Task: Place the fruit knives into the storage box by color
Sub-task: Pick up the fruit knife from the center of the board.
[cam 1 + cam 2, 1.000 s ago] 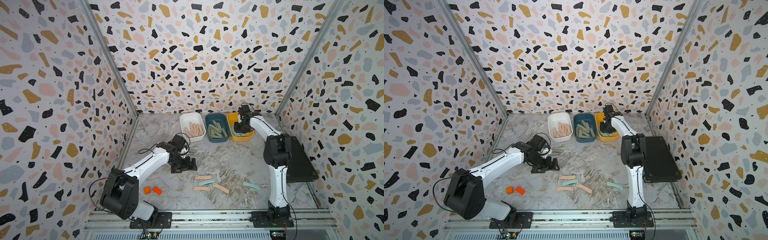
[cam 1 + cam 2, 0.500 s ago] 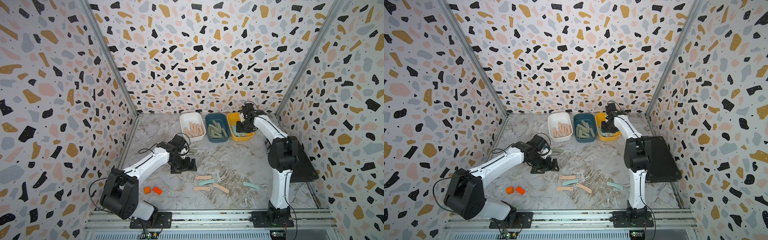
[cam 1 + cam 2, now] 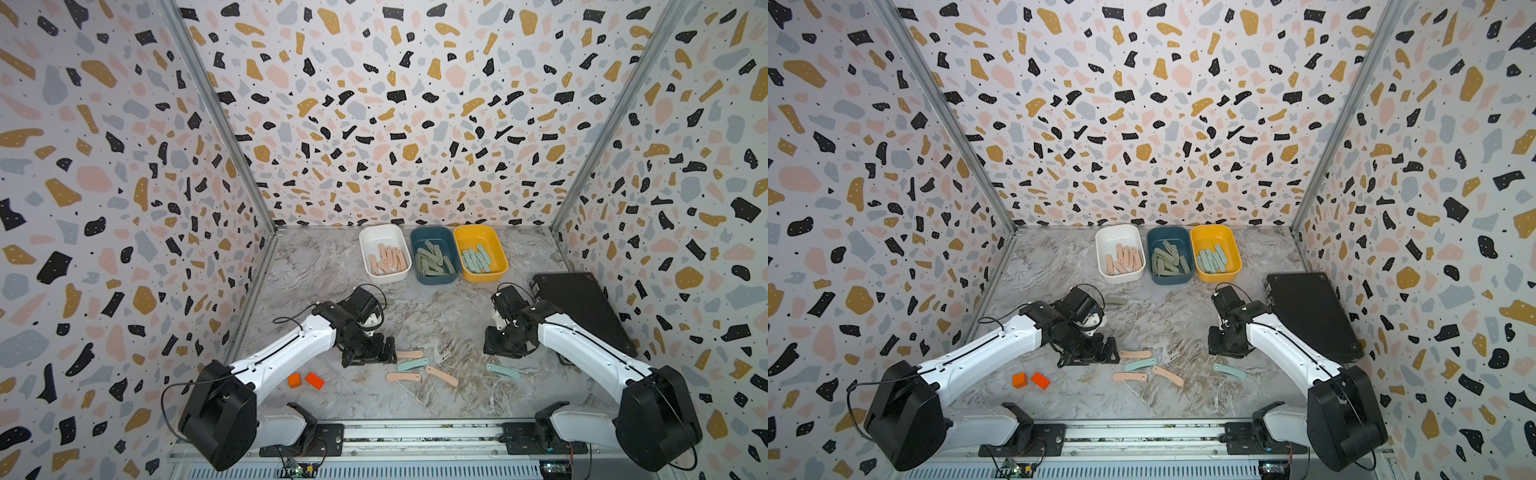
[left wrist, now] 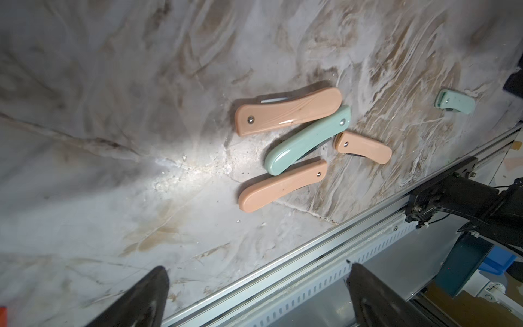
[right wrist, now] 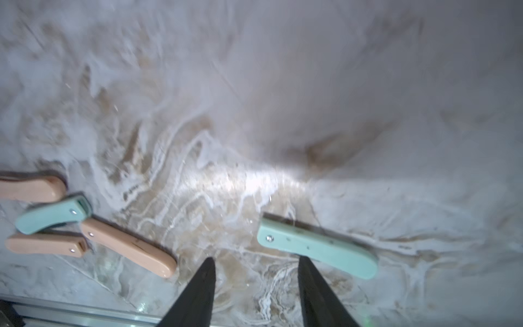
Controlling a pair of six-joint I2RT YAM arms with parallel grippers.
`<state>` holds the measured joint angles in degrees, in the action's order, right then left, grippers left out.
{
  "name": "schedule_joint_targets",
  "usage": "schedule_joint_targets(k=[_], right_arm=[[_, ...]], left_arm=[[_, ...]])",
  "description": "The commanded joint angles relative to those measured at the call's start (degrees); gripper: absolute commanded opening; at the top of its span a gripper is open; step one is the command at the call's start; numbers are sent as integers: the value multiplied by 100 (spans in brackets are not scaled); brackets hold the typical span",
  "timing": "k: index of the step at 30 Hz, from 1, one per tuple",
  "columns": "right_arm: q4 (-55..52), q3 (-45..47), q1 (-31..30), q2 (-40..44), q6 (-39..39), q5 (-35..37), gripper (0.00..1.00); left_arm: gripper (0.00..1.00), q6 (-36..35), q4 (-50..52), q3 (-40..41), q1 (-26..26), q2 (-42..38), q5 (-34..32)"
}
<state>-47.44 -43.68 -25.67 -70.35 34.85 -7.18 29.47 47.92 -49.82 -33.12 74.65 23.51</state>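
Mint knife point(image 5: 317, 249) lies just beside the empty right end effector point(image 5: 256, 258).

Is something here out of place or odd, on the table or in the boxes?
Two small orange blocks lie near the left arm; they are not knives. One sage green knife lies alone behind that arm, far from the five loose knives in front. The boxes look correctly sorted.

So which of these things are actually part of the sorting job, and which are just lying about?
Part of the job:
loose peach-pink knives
loose mint knives
sage knife
white bin
dark blue bin
yellow bin

Just lying about:
two orange blocks
black board
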Motion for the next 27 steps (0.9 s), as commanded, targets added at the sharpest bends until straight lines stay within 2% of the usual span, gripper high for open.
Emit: schedule_joint_targets(k=[1,6,14,20,24,27], right_arm=[[151,370,-153,450,731,-234,55],[520,1034,-167,800,1128,-446,74],[901,1094,-148,255,1158,-300,89],[790,765,21,-129,887,135,96],[789,571,223,-364,701,308,96],[807,342,323,-603,526,503,92]], left_arm=[[99,144,-186,45,-15,-100,42],[99,139,-262,84,-18,-82,91],[99,67,-235,37,-14,-126,63],[99,55,-267,87,-16,-139,84],[99,32,-275,56,-19,-135,84],[99,25,-291,17,-14,-120,72]])
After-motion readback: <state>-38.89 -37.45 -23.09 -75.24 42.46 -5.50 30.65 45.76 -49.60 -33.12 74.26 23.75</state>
